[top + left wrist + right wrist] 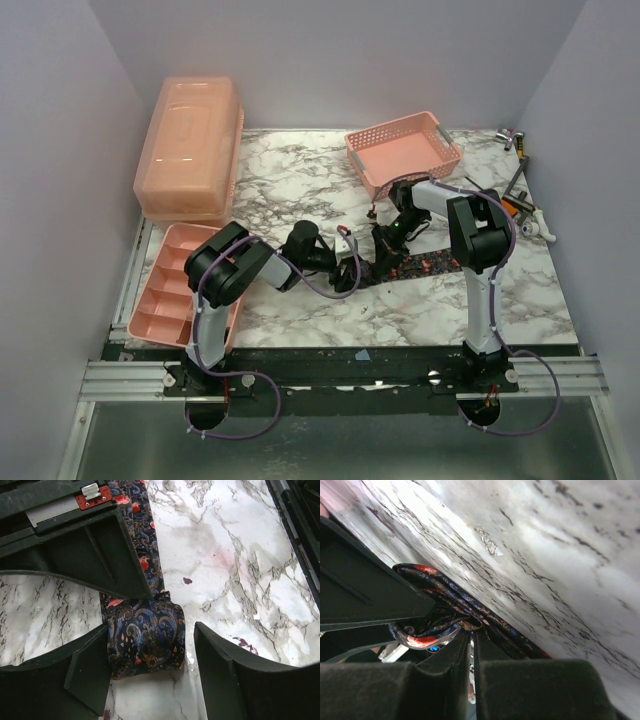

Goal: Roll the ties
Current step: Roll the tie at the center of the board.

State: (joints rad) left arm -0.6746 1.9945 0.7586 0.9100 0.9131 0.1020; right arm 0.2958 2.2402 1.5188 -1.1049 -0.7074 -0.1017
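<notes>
A dark navy tie point(425, 265) with red and orange specks lies stretched across the marble table point(300, 190), running right from the centre. In the left wrist view its near end is folded into a short thick roll point(145, 640). My left gripper point(347, 272) is open, and the roll lies between its fingers point(150, 630), close against the left finger point(85, 670). My right gripper point(383, 243) is pressed down on the tie just beyond the roll. Its jaws point(472, 632) are nearly closed, pinching bunched tie fabric point(440, 622) at the tips.
A peach lidded box point(190, 150) stands at the back left, with a divided peach tray point(170, 285) in front of it. A peach mesh basket point(403, 150) sits at the back centre-right. Loose tools point(520, 195) lie at the right edge.
</notes>
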